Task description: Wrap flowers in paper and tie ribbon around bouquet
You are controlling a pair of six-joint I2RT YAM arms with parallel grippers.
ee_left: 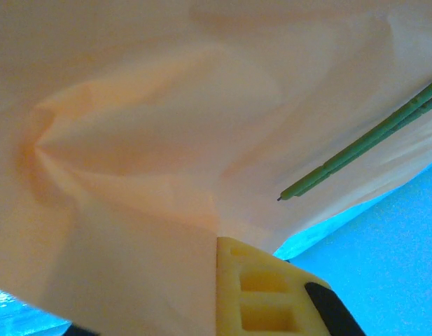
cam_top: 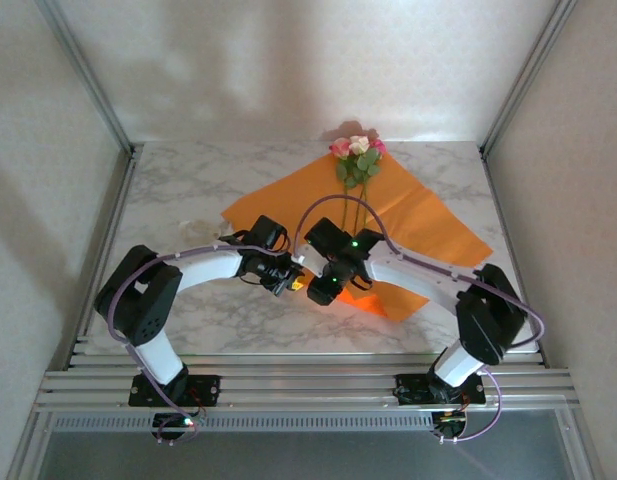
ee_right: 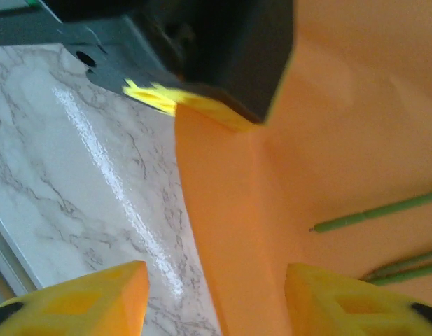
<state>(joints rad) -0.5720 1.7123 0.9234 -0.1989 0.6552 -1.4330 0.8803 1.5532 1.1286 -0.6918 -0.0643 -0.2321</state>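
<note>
Left fingers [ee_left: 261,294] are pinched shut on the near-left edge of the paper [cam_top: 413,215], and a lifted fold of the sheet fans out from the pinch. Right fingers [ee_right: 82,301] stand wide open just beside them, one on each side of that raised orange ridge, not squeezing anything as far as the right wrist view shows. Both arms meet at the near-left edge of the sheet, close to the stem ends.

The paper lies spread on the marble worktop [cam_top: 188,200] like a diamond. The flowers [cam_top: 358,150] lie on top, heads at the far corner, stems [ee_right: 373,215] pointing back toward the arms. Nothing is rolled yet, so the wrap looks like it's only getting started.

Handling-wise, the sheet looks thin and light. It puckers where it's pinched, and light glows through it in the left wrist view. It should fold easily, but it could probably tear or slide out if tugged hard, so a corner or edge grip like the left one seems the way to go. The roses look light too, and those skinny stems will likely roll around. Better to hold the bundle around the stems through the paper, never by the heads.
</note>
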